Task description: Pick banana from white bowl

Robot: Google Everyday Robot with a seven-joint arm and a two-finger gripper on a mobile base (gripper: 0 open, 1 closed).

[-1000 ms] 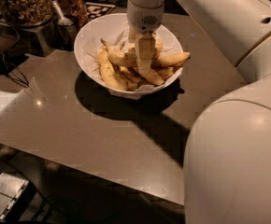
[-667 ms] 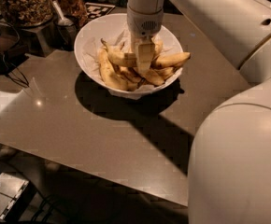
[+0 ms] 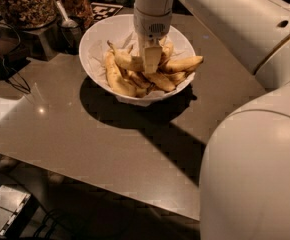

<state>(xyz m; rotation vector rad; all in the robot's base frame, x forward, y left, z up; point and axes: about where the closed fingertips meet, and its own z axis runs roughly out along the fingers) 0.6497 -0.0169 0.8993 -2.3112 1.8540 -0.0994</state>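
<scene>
Whether the jaws are parted or closed you cannot tell from this view: the gripper points straight down into the white bowl, its tip sunk among the fruit and hidden by its own pale body. The banana lies right against the gripper's left side, its dark stem tip pointing up toward the bowl's back-left wall, so I judge you are at the grasp itself, with contact made but no lift showing yet. The vertical approach makes sense, since the sloping walls leave the top as the only open way in. Crumpled white paper lines the bowl. Counting outward: one bowl, and in it at least six other bananas, overlapped so the tally is not sure; one long one curves along the left wall. Because they rest on each other, a pull may drag a neighbour along. The bowl sits on the grey table. Behind stand two glass jars of nuts, one metal scoop and one black-and-white marker tag.
</scene>
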